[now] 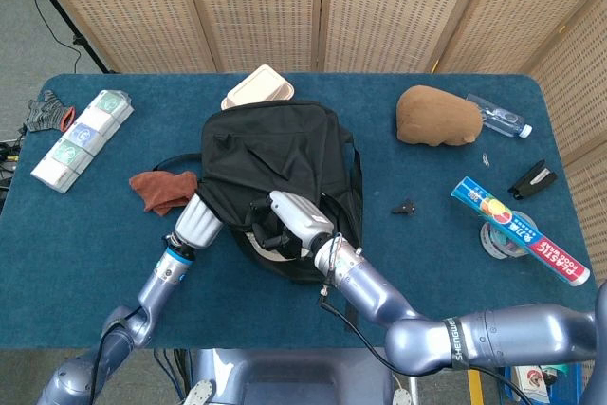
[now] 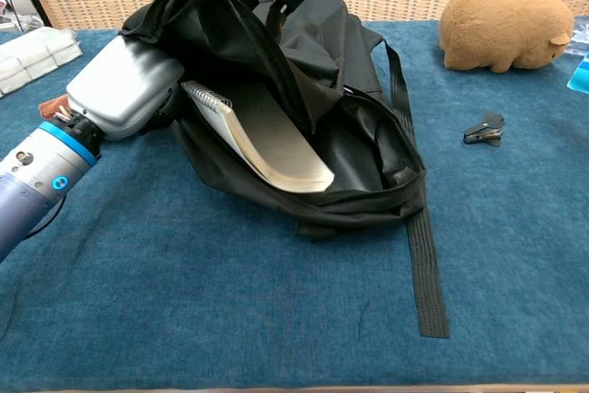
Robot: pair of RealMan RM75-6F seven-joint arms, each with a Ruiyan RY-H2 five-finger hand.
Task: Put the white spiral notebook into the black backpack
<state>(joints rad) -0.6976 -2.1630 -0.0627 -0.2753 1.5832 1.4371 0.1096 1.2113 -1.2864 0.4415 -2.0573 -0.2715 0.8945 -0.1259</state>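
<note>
While your right hand (image 1: 285,216) is gripping the upper lip of the black backpack (image 1: 285,154) and holding its mouth up, your left hand (image 2: 124,87) is reaching into the opening beside the white spiral notebook (image 2: 267,135). Its fingers are hidden by fabric, so their spread cannot be told. That notebook is sitting tilted, mostly inside the bag on the desk (image 1: 85,234).

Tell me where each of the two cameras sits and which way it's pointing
Head view: high above, looking down on the table; both arms, left hand and right hand at the black backpack.
Chest view: low at the table's near edge, looking forward and down at the backpack's mouth; shows the left hand and white spiral notebook.
Shared: backpack, left hand, brown plush toy.
</note>
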